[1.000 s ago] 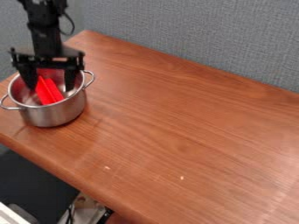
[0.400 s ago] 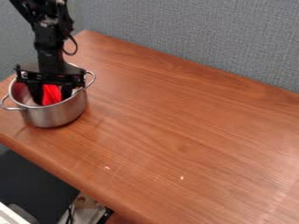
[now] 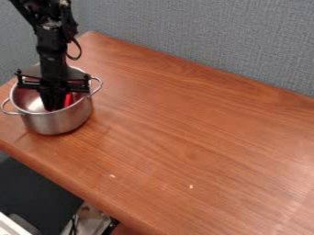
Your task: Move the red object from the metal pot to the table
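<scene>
- My gripper [image 3: 53,92] points almost straight down into the metal pot [image 3: 51,114], at the far left of the bench [image 3: 196,128].
- Its black fingers [image 3: 53,88] are drawn in close together, nearly shut, inside the mouth of the pot.
- The red object [image 3: 54,95] is in the pot; only slivers of bright red show on either side of my fingers, the rest hidden behind them.
- My fingers sit right over the red object and appear closed on it, though the contact itself is too small and dark to make out clearly.
- The red object sits low within the pot, below the rim as far as I can tell.
- The pot stands upright near the left end of the bench, close to the rounded front edge, one small loop handle [image 3: 95,84] showing on its right side and another [image 3: 7,112] on its left.
- My black arm [image 3: 50,32] rises from the gripper toward the upper left corner, in front of a grey wall [image 3: 221,37].
- The reddish-brown wood-grain surface stretches away to the right of the pot, with a few pale specks [image 3: 190,185] near the front edge.
</scene>
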